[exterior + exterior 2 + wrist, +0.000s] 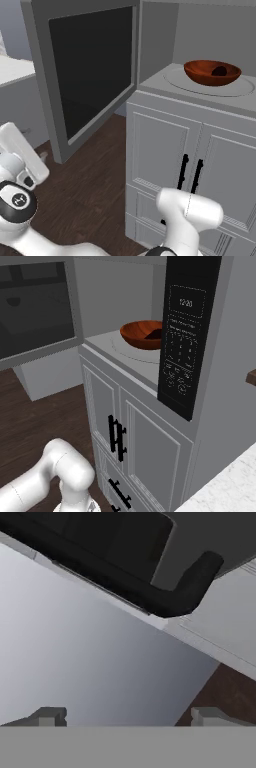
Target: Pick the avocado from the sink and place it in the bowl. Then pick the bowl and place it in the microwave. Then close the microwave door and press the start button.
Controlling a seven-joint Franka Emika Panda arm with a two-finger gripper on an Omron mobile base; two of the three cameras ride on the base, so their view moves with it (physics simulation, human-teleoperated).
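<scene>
The microwave (210, 30) is the biggest thing here, its light grey cavity open above the white cabinet (200, 165). The microwave door (92, 70) stands swung wide at about 9 o'clock from the cavity in the left base view, its dark glass facing out over the wooden floor (95, 185), its long edges running upright. So the door is not yet closed, and the control panel (187, 336), a tall dark strip at 3 o'clock from the cavity in the right base view, is judged still unpressed.

The bowl (212, 72) sits upright on the round turntable (210, 86) inside the microwave, rim up. The avocado (219, 71) lies in it, slightly toward 3 o'clock of the bowl's middle; its long axis cannot be told at this size. Both placing steps look done; closing the door and pressing start remain.

The gripper (128, 717) has its fingers spread wide and holds nothing; in the hand view it looks along a grey panel with the microwave door's black bar handle at 12 o'clock.
</scene>
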